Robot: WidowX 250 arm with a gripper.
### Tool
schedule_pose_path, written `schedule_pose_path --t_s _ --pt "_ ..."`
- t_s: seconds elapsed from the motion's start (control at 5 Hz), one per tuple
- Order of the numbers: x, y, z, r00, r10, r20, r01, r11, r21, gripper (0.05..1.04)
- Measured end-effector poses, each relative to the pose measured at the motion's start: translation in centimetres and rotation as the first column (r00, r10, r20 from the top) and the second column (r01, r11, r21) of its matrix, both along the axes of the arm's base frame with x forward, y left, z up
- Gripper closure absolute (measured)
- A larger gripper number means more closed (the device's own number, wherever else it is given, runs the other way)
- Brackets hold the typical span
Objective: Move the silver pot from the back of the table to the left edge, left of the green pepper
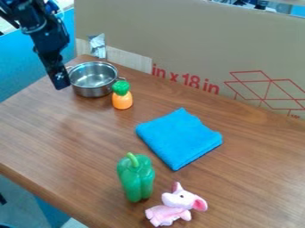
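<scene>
Currently just beside the pot, my gripper state: can't tell. Orange toy stands by the pot, blue cloth farther out, green pepper and pink elephant farthest. All outside the pot; done versus left unclear, I'd say.

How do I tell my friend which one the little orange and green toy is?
On the brown wooden table, find the shiny metal pot near the cardboard wall. Right by it, on the side away from the black gripper, is a small toy. Only it has an orange body and green top.
</scene>
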State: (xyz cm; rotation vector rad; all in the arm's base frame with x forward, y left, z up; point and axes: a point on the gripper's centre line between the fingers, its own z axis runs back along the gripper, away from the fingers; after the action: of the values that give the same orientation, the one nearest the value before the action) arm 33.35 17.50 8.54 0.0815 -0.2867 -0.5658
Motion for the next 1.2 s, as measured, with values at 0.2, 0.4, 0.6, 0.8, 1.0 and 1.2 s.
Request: schedule_pose_path --t_s 0.2,0.4,0.6,0.8,1.0,1.2 --pt "0.4 -0.6 -1.6 0.999 -0.024 -0.025 0.024 1.000 -0.013 0.078" --pt "0.7 -1.1 -2.1 0.999 -0.039 -0.033 0.038 0.999 -0.020 0.077" --pt "1.6 -1.9 -2.6 0.997 -0.074 -0.038 0.074 0.997 -0.010 0.078" --pt "2.2 -2.6 -2.6 0.994 -0.103 -0.033 0.104 0.994 0.015 0.078" --pt "2.5 -3.1 -2.6 0.996 -0.086 -0.033 0.087 0.996 0.025 0.078" --pt "3.4 -3.1 -1.7 0.997 -0.068 -0.027 0.069 0.996 0.055 0.078"
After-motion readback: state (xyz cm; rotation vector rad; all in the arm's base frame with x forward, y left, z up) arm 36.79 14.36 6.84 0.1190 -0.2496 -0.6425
